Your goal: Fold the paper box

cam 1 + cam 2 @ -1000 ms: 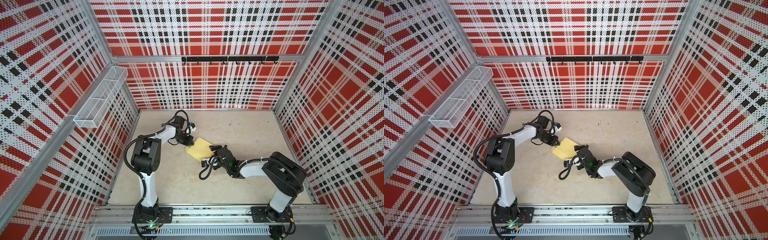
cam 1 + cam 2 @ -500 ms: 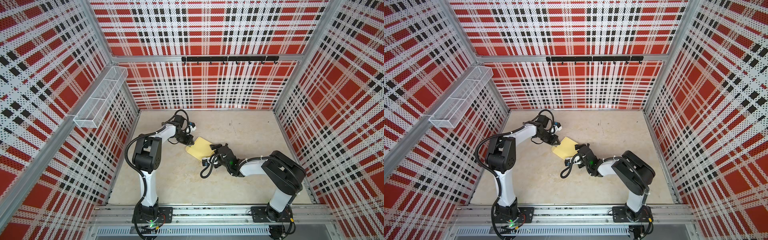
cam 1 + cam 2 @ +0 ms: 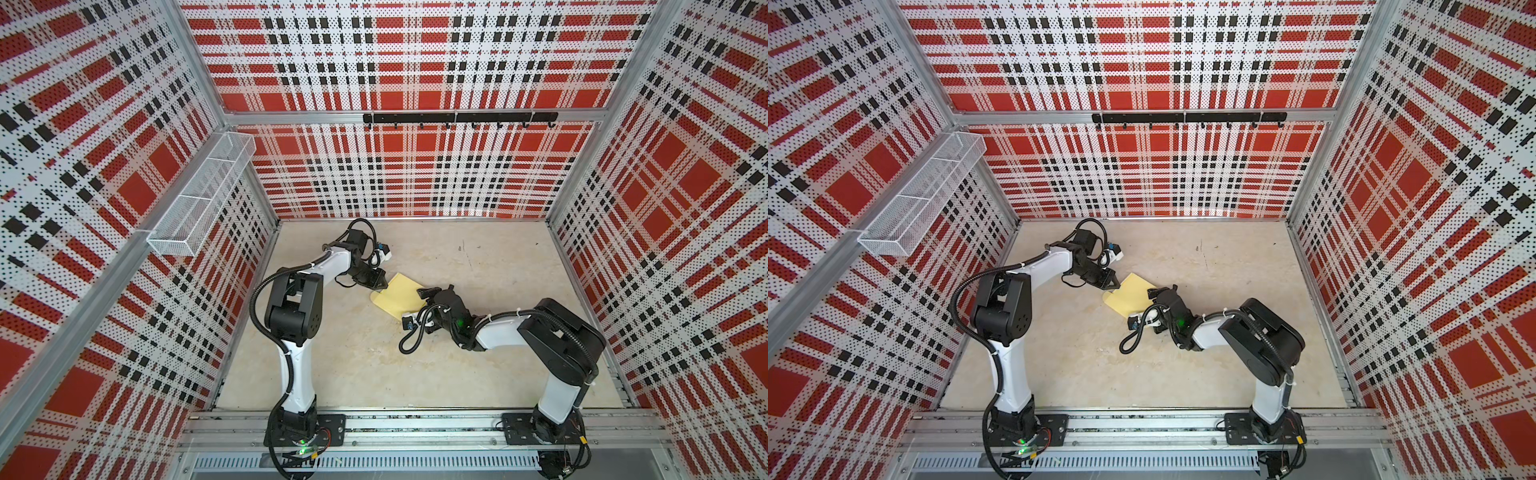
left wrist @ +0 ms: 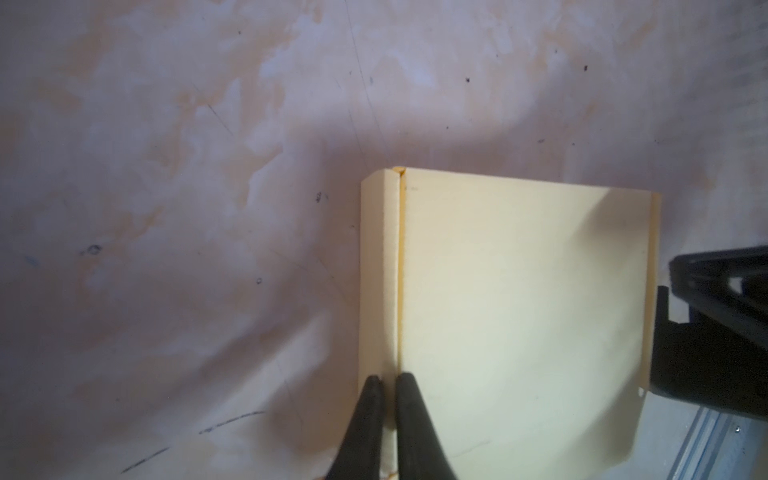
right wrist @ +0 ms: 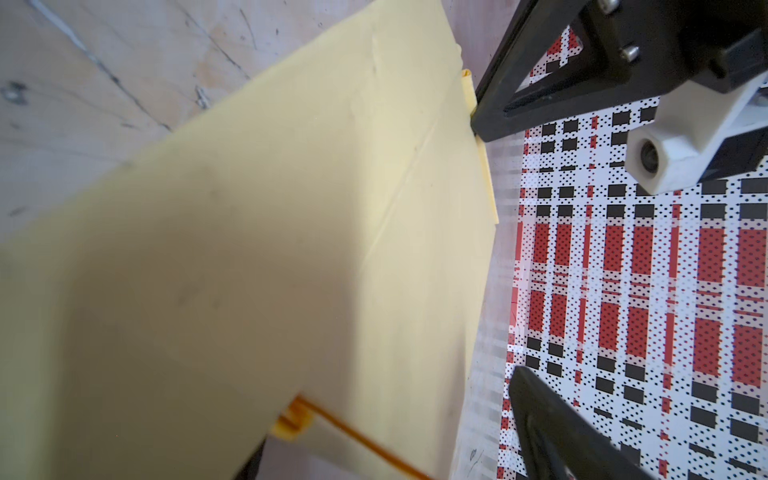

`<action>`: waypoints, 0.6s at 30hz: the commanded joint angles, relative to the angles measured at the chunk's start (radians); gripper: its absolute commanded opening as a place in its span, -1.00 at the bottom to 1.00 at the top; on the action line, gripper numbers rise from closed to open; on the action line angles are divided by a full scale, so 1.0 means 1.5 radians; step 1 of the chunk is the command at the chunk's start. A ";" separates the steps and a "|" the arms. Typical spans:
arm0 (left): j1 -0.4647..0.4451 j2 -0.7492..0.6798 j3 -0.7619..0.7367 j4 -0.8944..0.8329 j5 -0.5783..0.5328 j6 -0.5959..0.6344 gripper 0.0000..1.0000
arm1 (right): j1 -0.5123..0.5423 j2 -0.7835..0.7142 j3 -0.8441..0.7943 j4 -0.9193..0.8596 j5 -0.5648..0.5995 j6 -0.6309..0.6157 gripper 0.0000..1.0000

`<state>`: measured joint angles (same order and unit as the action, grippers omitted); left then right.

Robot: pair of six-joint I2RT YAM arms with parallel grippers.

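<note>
At table (image 3: 478, 257) centre, I see the box (image 3: 399, 297) between both grippers. Left gripper (image 4: 388, 395) pinches its folded edge strip. Right gripper (image 3: 430, 292) stands spread wide at another edge, unclamped.

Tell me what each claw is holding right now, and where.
Left claw pinches the pale yellow cardboard paper box by a narrow folded strip along one edge. Right claw grips nothing: jaws wide at the opposite side.

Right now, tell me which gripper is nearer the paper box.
Left. The left gripper pinches an edge flap of the paper box; the right gripper, jaws open, sits at its opposite edge, contact unclear.
</note>
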<state>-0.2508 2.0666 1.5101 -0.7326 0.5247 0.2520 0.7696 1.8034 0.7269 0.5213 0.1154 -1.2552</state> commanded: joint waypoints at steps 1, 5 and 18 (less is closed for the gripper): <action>0.000 0.036 -0.008 -0.034 -0.015 0.004 -0.73 | -0.003 0.004 0.023 0.059 -0.028 0.019 0.76; 0.000 0.029 -0.005 -0.037 -0.002 0.002 -0.69 | -0.006 -0.001 0.024 0.059 -0.035 0.035 0.67; 0.003 0.013 -0.005 -0.040 0.070 -0.022 -0.51 | -0.007 -0.007 0.025 0.066 -0.047 0.073 0.41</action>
<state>-0.2459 2.0686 1.5101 -0.7383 0.5739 0.2329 0.7597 1.8034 0.7273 0.5213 0.0746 -1.1690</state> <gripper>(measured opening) 0.240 0.723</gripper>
